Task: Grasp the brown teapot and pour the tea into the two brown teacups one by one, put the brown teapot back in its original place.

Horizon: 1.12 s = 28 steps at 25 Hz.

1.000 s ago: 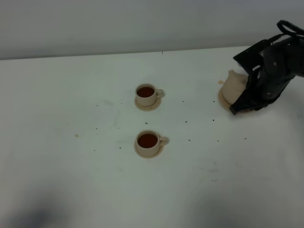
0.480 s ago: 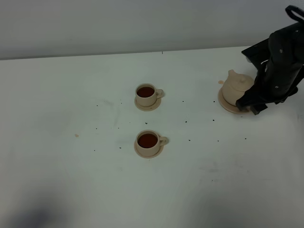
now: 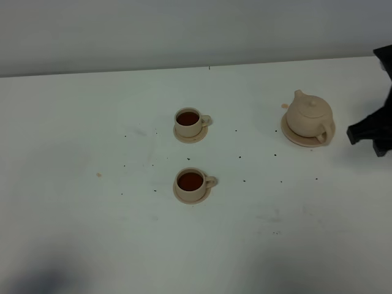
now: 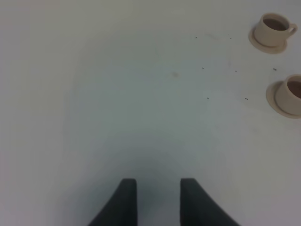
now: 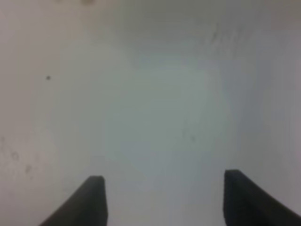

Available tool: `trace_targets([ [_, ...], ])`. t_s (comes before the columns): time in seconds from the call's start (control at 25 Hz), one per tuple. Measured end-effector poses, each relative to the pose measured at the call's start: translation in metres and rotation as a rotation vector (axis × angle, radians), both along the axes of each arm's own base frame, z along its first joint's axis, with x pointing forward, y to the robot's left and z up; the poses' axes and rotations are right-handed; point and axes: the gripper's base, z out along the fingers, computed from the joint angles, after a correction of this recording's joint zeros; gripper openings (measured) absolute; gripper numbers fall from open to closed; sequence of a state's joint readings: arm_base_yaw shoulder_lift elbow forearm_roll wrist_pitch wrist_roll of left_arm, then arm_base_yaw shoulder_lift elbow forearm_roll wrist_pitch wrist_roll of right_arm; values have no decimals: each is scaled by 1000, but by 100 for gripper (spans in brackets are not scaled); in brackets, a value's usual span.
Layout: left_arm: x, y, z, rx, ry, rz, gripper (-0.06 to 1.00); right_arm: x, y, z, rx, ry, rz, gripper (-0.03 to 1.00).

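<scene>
A white tabletop (image 3: 92, 233) is filling the high view, speckled with small dark crumbs. On the left, the left claw (image 4: 158, 197) is hanging over bare tabletop, its two dark fingers standing apart with nothing between them. Near the middle, the two brown teacups are sitting on their small saucers, one (image 3: 188, 122) behind the other (image 3: 191, 182), both showing dark tea and handles pointing right. Further right, the brown teapot (image 3: 309, 115) is standing upright on its wide round saucer (image 3: 293, 136), lid on, spout pointing back-left. At the right edge, the right claw (image 5: 164, 200) is spreading wide and empty over bare tabletop, well clear of the teapot.
</scene>
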State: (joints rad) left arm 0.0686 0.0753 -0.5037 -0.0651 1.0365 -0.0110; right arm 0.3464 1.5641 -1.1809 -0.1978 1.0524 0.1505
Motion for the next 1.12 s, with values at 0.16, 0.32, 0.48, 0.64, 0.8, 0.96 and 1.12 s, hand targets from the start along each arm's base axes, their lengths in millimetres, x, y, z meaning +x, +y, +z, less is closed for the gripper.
trace_targets([
  [0.16,0,0,0,0,0,0,25,-50,-18,8,19,-22,-46,54],
  [0.32,0,0,0,0,0,0,25,-101,-36,5,40,-42,-75,54],
  [0.48,0,0,0,0,0,0,25,-147,-51,2,87,-97,-70,54],
  [0.64,0,0,0,0,0,0,25,-188,-61,-3,150,-169,-19,54],
  [0.8,0,0,0,0,0,0,25,-221,-69,-5,211,-269,48,53],
  [0.96,0,0,0,0,0,0,25,-245,-72,2,274,-395,124,50],
  [1.12,0,0,0,0,0,0,25,-262,-78,7,272,-515,206,45],
])
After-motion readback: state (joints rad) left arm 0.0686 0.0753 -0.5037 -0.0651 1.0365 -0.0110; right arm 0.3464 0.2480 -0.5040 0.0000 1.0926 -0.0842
